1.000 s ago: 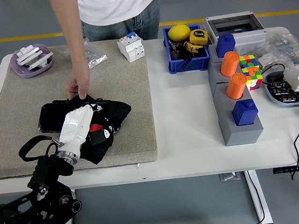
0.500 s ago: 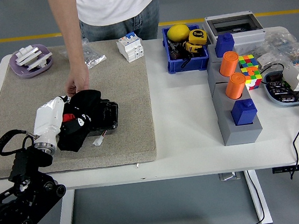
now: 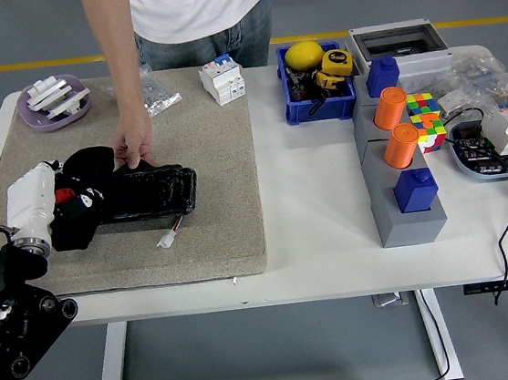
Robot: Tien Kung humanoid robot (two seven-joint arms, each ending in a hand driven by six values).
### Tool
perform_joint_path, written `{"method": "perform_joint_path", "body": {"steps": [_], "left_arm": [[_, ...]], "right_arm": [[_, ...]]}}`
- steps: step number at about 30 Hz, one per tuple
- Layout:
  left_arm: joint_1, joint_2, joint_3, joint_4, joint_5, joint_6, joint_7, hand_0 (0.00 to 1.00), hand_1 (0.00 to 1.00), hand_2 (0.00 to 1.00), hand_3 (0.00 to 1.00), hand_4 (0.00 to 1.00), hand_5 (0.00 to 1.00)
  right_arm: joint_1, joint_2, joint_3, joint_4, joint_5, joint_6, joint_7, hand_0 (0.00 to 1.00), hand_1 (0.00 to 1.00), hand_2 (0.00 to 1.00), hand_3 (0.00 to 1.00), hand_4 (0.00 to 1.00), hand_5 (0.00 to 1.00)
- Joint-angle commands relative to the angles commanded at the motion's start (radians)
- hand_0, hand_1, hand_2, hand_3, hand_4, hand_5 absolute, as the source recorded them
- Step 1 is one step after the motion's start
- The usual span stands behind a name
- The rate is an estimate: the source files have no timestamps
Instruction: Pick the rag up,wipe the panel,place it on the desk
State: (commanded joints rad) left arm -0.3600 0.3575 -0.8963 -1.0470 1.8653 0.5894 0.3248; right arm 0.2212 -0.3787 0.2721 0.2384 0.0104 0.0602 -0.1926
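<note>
Down at the near left corner, the robot's black left arm comes up over the table edge, ending in a white left hand [image 3: 33,204] that lies on the beige felt mat [image 3: 219,166]. Its fingers are buried in the crumpled black rag [image 3: 79,202] with a red patch, bunched against the hand; they seem closed on the cloth, though the cloth hides them.

The rag rests on the left end of the long glossy black panel [image 3: 149,192], which lies flat across the mat. A small white connector on thin wires [image 3: 169,237] sits just in front of the panel's right end.

Just behind the panel, a person's hand [image 3: 134,145] presses its fingertips on the panel's far edge, close beside the rag.

On the bare white table [image 3: 311,211] to the right stands a grey block holding two orange cylinders [image 3: 390,108] and blue blocks, with a multicoloured puzzle cube [image 3: 427,120] near it.

Farther back sit a purple dish of white parts [image 3: 53,101], a white circuit breaker [image 3: 223,78] and a blue bin with yellow items [image 3: 317,80]. The person stands at the far side.
</note>
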Motion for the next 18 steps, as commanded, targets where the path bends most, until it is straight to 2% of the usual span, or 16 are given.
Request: {"method": "perform_joint_path", "body": {"steps": [10,18], "left_arm": [[0.001,0.011,-0.045,0.04,0.002,0.002,-0.002,0.315,0.164,0.45,0.408,0.073,0.002],[0.001,0.009,-0.056,0.037,0.006,0.006,-0.002,0.315,0.165,0.45,0.409,0.076,0.002]], "right_arm": [[0.0,0.001,-0.002,0.0,0.004,0.001,0.002,0.715,0.665,0.693,0.644,0.998,0.566],[0.0,0.001,-0.001,0.0,0.005,0.001,0.003,0.716,0.665,0.693,0.644,0.998,0.564]]}}
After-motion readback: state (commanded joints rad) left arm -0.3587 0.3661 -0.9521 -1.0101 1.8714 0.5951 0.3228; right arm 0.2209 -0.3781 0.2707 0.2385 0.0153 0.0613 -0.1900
